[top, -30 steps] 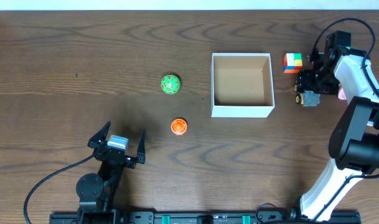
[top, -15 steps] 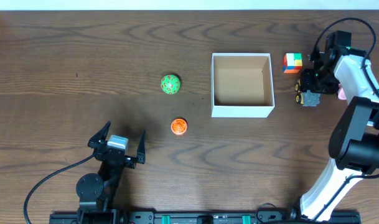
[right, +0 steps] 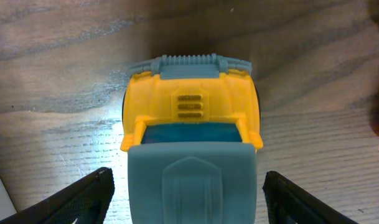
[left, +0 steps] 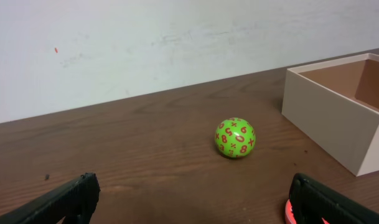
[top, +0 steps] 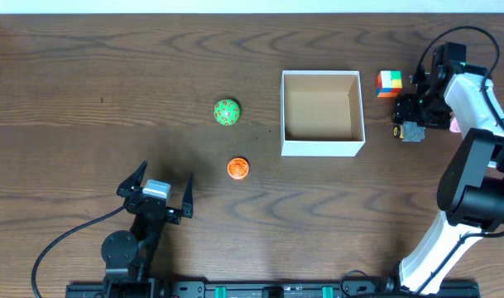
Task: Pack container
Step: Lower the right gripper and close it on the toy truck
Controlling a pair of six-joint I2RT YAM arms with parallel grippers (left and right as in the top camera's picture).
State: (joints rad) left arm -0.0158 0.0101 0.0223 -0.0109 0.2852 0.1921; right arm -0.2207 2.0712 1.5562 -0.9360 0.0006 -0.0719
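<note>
Overhead: box [top: 322, 148] sits on the table [top: 69, 83] right of centre, open side up, white walls, brown inside, nothing in it. Green ball [top: 226, 112] lies left of the box, apart from it. An orange disc [top: 238, 168] lies nearer the front edge, below the ball and also apart from the box. A multicolour cube [top: 390, 83] stands just beside the box's far right corner, w/ a small gap. Truck [top: 410, 128] sits right of the box, near the cube.

R end effector [top: 413, 116] is down over the truck. Right wrist: yellow cab, grey-blue bed [right: 192, 124], truck upright on the table. R end effector [right: 189, 193] is spread, one finger each side of the bed, w/ wood showing in both gaps, so released, not clamped.

L end effector [top: 166, 171] is at front left, well apart from everything, fingers splayed wide, nothing btwn them.

Left wrist: green ball [left: 235, 137] w/ red numerals, box wall [left: 326, 124] at right, both black fingertips [left: 71, 196] low in frame.
</note>
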